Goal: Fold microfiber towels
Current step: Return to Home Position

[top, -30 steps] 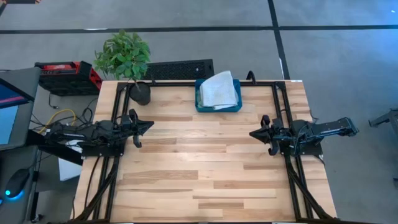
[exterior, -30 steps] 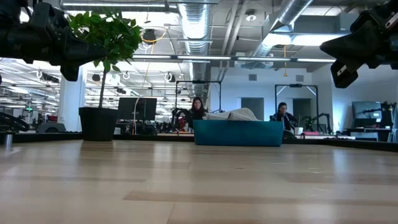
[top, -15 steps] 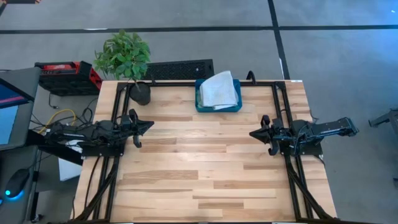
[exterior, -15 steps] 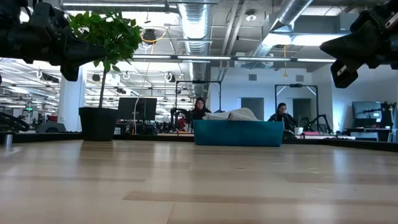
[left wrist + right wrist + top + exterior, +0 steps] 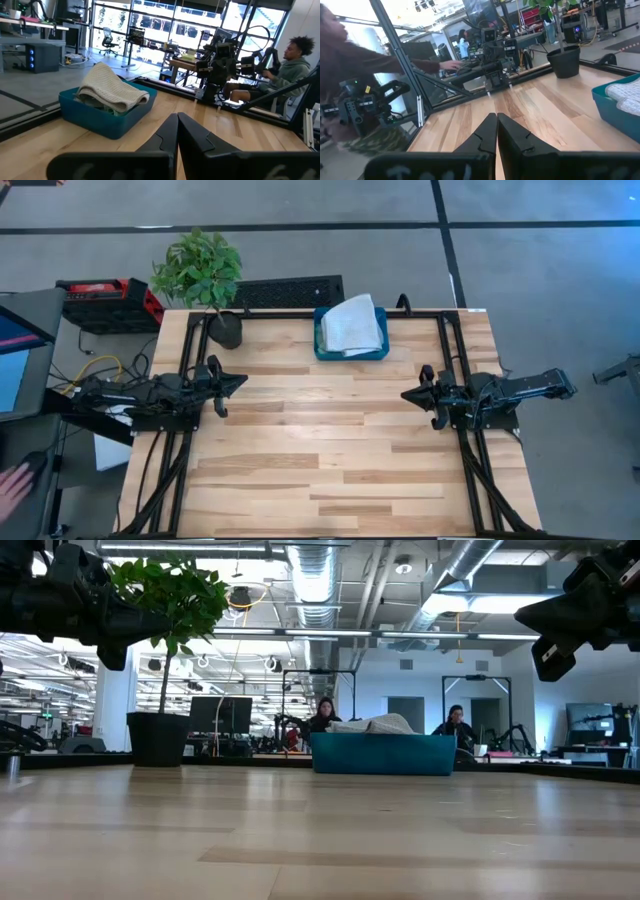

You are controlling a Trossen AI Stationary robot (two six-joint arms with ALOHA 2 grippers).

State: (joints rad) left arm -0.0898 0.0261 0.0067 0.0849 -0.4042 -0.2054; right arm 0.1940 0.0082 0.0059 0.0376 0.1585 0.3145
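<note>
1. We read the step in hand as the return to rest. The left end effector (image 5: 240, 380) hangs over the left side of the worktop (image 5: 320, 470), and the right end effector (image 5: 405, 394) hangs over the right side. They point toward each other and are well apart.
2. Both are clenched on nothing: each wrist view shows its two dark fingers pressed together at the tips, with no cloth between them.
3. To finish well, we would bring each arm in slowly along its own side, lifted off the wood. We would stay away from the far edge so that nothing brushes the teal bin (image 5: 350, 356) or the potted plant (image 5: 200, 268).
4. We would also check that no corner of cloth trails from a finger before parking; none shows here.
5. The microfiber towels (image 5: 352, 325) lie stacked inside the bin, at the middle of the far edge of the worktop and well apart from both arms.
6. The top towel is pale grey with a fine nubbly weave. It is folded over itself and mounded above the rim, sagging softly at the sides.
7. A sliver of light green shows beneath it in the left wrist view; the other cloths are hidden underneath.
8. We judge the folding done, since no towel lies on the bare wood.
</note>
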